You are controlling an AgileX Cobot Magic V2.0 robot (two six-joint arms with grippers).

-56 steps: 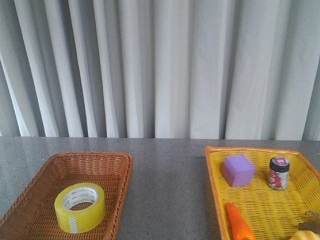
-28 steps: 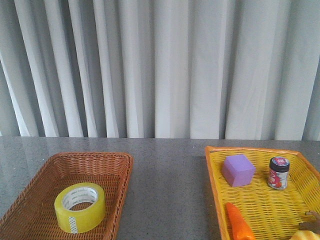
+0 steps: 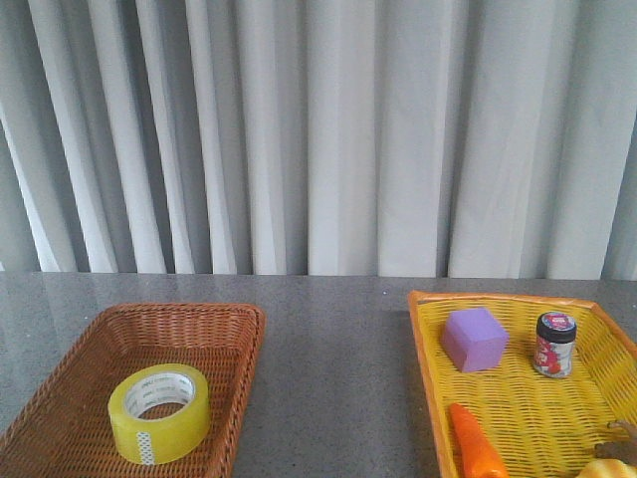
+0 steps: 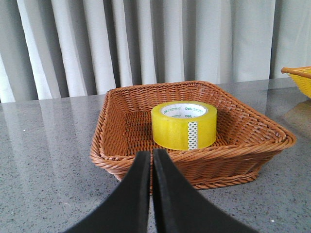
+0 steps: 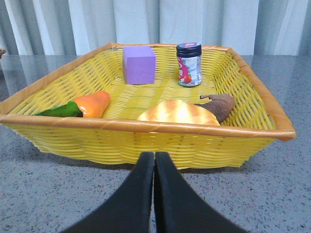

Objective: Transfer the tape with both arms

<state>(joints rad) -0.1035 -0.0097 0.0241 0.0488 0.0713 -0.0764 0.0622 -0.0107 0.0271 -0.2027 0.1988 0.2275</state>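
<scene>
The tape [image 3: 159, 412], a wide yellow roll with a white printed core, lies flat in the brown wicker basket [image 3: 237, 329] at the front left. It also shows in the left wrist view [image 4: 183, 124], inside the basket [image 4: 121, 162]. My left gripper [image 4: 151, 154] is shut and empty, low over the grey table just short of the basket's near rim. My right gripper [image 5: 154, 156] is shut and empty, just short of the yellow basket's [image 5: 146, 127] near rim. Neither arm shows in the front view.
The yellow basket [image 3: 428, 339] at the right holds a purple cube [image 3: 475, 339], a small dark-lidded jar [image 3: 554, 345] and an orange carrot [image 3: 476, 450]. The right wrist view also shows a bread roll [image 5: 177, 112] and a brown piece [image 5: 219, 104]. A grey curtain hangs behind.
</scene>
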